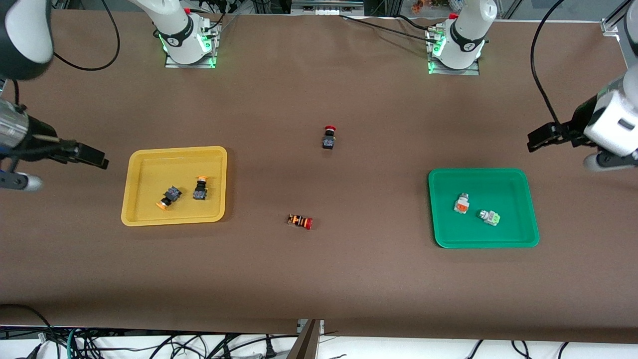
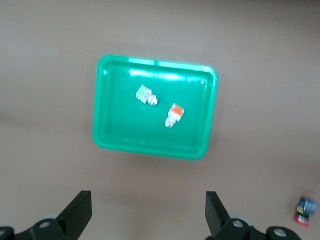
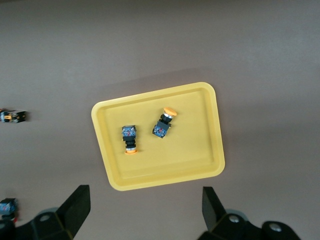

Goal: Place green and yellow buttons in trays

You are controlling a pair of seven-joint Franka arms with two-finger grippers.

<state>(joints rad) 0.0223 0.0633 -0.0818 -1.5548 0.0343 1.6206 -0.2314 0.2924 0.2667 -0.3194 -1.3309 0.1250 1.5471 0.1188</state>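
Two black-bodied switches with yellow-orange caps (image 1: 168,197) (image 1: 200,189) lie in the yellow tray (image 1: 149,159); the right wrist view shows them (image 3: 130,138) (image 3: 164,124) in that tray (image 3: 185,155). A silver-white switch with an orange block (image 1: 461,203) and one with a light-green block (image 1: 488,216) lie in the green tray (image 1: 516,192); the left wrist view shows them (image 2: 174,115) (image 2: 146,95) in it (image 2: 125,130). My left gripper (image 1: 536,140) (image 2: 148,210) is open and empty, up beside the green tray. My right gripper (image 1: 102,160) (image 3: 145,207) is open and empty, up beside the yellow tray.
A black switch with a red cap (image 1: 329,137) stands mid-table, farther from the front camera than the trays. An orange-striped switch with a red cap (image 1: 300,221) lies between the trays, nearer that camera. Both arms' bases (image 1: 187,42) (image 1: 456,47) stand along the table's back edge.
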